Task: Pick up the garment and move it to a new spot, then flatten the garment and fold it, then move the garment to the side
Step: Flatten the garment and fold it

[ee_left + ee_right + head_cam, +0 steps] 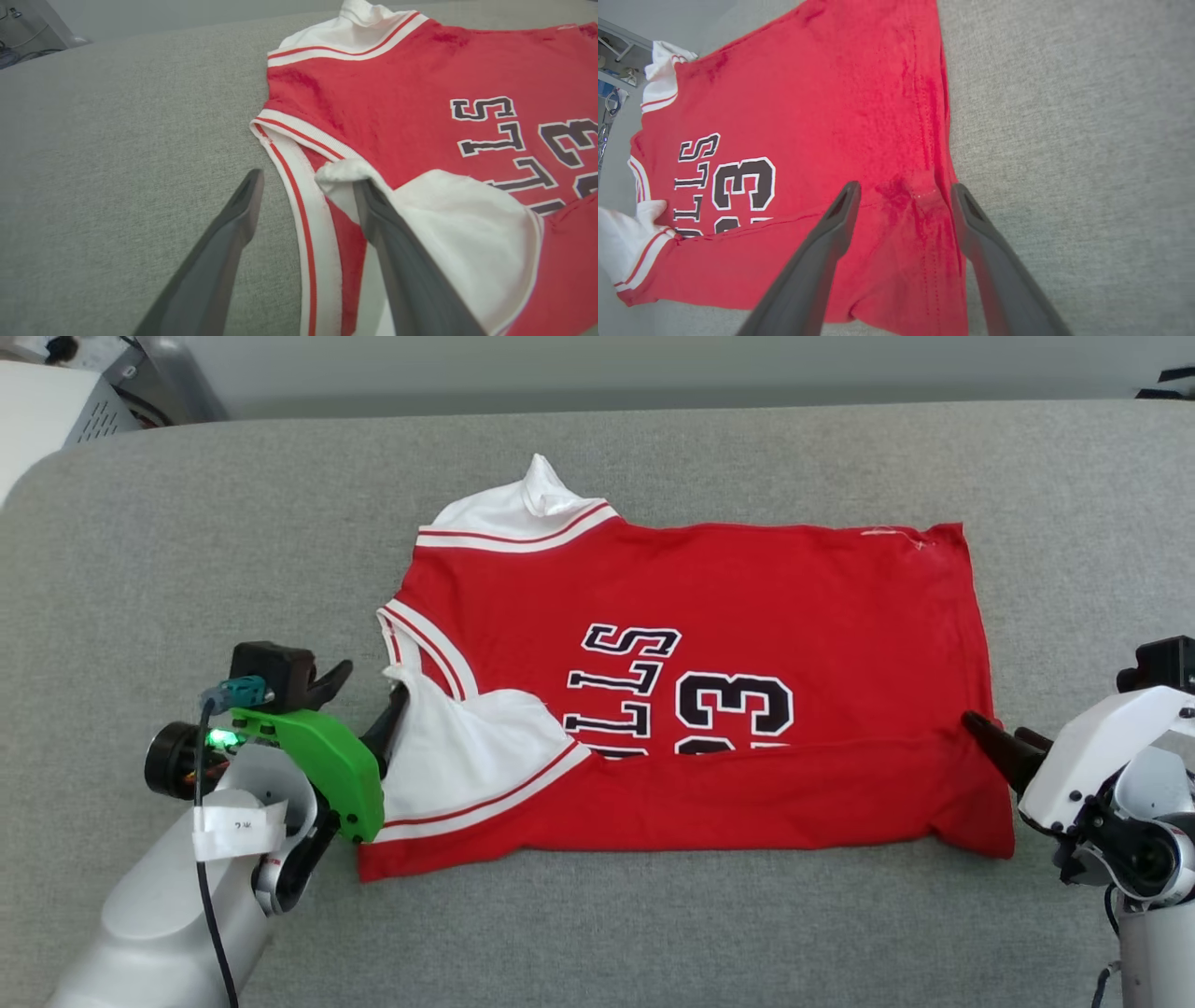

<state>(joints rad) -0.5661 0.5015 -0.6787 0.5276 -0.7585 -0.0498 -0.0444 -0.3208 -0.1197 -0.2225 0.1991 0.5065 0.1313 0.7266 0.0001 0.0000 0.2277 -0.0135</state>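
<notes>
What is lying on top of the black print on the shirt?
A red strip of the shirt, folded over from its near edge, and the white sleeve lie over the near part of the print. S, two L's and 3 show; the rest is covered.

Red garment (747, 607) with white striped-trim sleeves and black white-outlined print on grey fabric surface (187, 541).

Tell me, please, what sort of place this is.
Probably a robotics lab: a grey fabric-covered table holding one jersey, with a white equipment box and cables beyond it.
</notes>
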